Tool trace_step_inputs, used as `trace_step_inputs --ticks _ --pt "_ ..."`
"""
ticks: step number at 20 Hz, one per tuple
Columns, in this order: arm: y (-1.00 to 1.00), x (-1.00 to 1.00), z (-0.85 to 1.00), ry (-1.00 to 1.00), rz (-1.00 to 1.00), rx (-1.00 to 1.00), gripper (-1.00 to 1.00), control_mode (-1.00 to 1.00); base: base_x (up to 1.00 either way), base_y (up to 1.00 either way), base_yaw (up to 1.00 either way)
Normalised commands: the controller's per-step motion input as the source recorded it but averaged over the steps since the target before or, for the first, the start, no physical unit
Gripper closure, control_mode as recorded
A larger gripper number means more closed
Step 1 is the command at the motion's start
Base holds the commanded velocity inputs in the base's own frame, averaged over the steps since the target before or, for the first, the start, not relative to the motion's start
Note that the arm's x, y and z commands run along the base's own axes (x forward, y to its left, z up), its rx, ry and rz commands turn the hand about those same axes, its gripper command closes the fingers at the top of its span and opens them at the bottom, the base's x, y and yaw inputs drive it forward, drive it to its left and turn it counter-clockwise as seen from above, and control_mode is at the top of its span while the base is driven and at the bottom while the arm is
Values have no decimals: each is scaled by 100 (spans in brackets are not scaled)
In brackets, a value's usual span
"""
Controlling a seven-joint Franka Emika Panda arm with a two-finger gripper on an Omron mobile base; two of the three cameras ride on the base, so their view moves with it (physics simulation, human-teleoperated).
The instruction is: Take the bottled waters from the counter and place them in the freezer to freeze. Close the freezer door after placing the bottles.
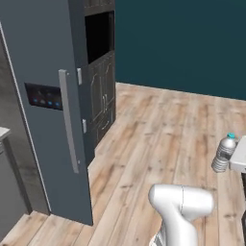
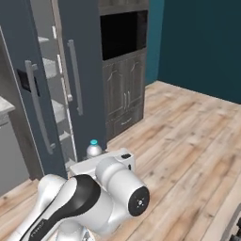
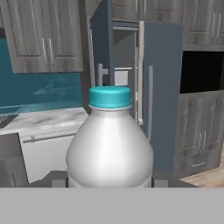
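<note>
A bottled water (image 3: 109, 144), clear and ribbed with a light blue cap, stands upright and very close in the hand view. My gripper (image 3: 109, 181) is shut on it, one dark fingertip low on each side. From the left base the same bottled water (image 1: 224, 153) hangs above the wooden floor at the right edge, in my gripper (image 1: 230, 161). From the right base its cap and shoulder (image 2: 94, 148) peek over the white hand. Ahead stands the dark blue-grey freezer (image 3: 162, 87). One tall door panel (image 1: 48, 120), with a small dark display, is ajar, and pale shelves (image 2: 57, 109) show in the gap. The marble counter (image 3: 43, 120) lies to the left.
Dark wood cabinets with a black open niche (image 2: 123, 35) stand right of the freezer. Beyond them is a teal wall (image 1: 182, 43). Plank floor (image 1: 153, 129) stretches between me and the freezer. Grey wall cabinets (image 3: 43, 35) hang over the counter.
</note>
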Motion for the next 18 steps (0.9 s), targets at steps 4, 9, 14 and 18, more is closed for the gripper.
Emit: trace_step_inputs --ticks 4,9,14,18 --pt "0 0 0 0 0 0 100 100 73 -26 14" --pt "0 0 0 0 0 0 100 100 96 -11 22" --pt "0 0 0 0 0 0 100 100 94 -6 43" --pt "0 0 0 0 0 0 100 100 79 -15 57"
